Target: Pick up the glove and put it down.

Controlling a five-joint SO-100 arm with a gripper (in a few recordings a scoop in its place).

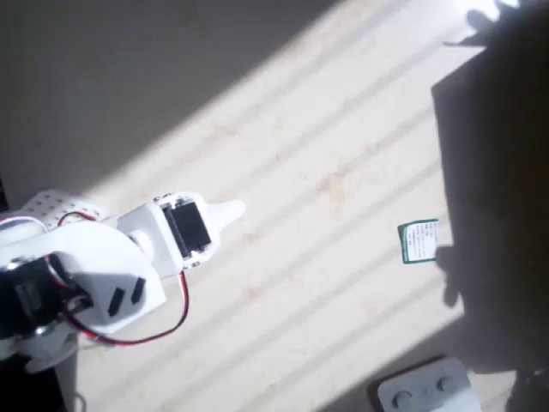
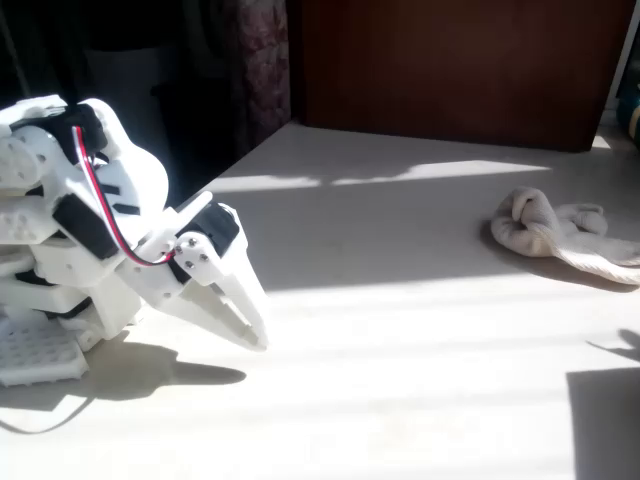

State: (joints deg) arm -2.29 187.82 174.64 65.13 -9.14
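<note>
End effector (image 2: 250,325) white, fingers pressed together, tips angled down just above counter (image 2: 400,380), holding nothing; glove (image 2: 555,232) crumpled on counter at far right, well apart from end effector.

Bare tabletop (image 2: 400,330) between gripper (image 2: 255,335) and glove (image 2: 560,230); card (image 1: 419,241), grey device (image 1: 425,390) off near edge.

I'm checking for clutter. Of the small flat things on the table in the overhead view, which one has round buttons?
The grey device at the bottom edge; the green-and-white card above it is printed paper, no buttons.
</note>
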